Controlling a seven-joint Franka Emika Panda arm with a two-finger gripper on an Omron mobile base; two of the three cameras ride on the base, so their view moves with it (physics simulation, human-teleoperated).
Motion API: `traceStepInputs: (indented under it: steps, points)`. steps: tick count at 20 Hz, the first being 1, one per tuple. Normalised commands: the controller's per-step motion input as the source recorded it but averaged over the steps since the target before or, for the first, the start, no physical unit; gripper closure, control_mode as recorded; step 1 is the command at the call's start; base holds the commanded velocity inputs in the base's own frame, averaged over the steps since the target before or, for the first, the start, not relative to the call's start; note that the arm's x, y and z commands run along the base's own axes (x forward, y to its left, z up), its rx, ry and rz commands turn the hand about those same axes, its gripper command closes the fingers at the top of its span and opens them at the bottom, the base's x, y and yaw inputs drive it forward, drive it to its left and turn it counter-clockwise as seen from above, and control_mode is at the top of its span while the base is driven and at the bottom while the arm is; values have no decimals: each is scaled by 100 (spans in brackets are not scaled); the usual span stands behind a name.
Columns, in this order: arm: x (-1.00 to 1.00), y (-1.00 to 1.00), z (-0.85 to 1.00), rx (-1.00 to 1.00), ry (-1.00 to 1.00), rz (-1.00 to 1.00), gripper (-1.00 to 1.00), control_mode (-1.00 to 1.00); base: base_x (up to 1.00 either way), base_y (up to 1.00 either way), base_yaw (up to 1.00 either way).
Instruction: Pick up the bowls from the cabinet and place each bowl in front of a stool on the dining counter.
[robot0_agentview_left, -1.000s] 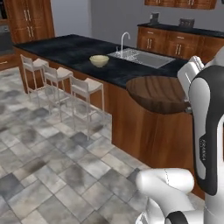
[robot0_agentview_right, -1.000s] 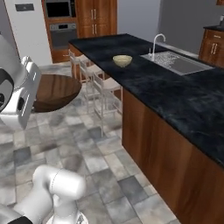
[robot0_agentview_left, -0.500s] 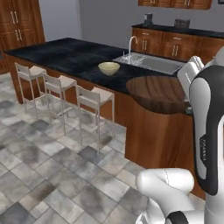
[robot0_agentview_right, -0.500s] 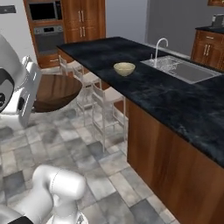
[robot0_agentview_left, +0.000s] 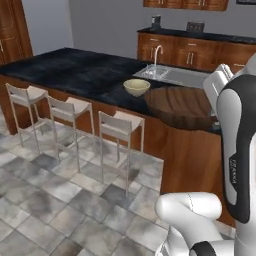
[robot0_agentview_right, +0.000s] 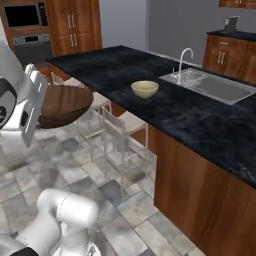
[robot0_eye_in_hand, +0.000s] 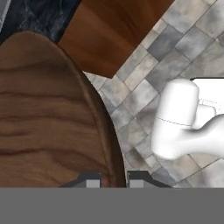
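Left base view: dining counter (robot0_agentview_left: 75, 70), black veined tabletop, wood sides, runs from left to centre.
Cream bowl (robot0_agentview_left: 136, 87): sits on tabletop nr its front edge, just beside the sink (robot0_agentview_left: 172, 76), above the nearest stool (robot0_agentview_left: 120, 127).
Stools: three in a row along the counter's front.
Brown bowl (robot0_agentview_left: 180, 106): held up in the air at arm's wrist, right of cream bowl, roughly level w/ tabletop, tilted a bit.
Right base view: brown bowl (robot0_agentview_right: 62, 104) at far left, held off the tabletop, over the stools/floor side; cream bowl (robot0_agentview_right: 145, 88) well apart on counter.
Hand view: gripper (robot0_eye_in_hand: 113, 178) closed tight on brown bowl's rim, wood grain to the left; tiled floor (robot0_eye_in_hand: 175, 48) below.
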Motion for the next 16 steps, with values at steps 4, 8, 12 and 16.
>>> traceStepInputs:
  steps: [4,8,12,16]
  points:
    - [0,0,0,0,0,0,100,100,100,100,-39]
    - [0,0,0,0,0,0,100,100,71,100,-54]
    - [0,0,0,0,0,0,100,100,25,100,-62]
    - [0,0,0,0,0,0,100,100,17,100,-59]
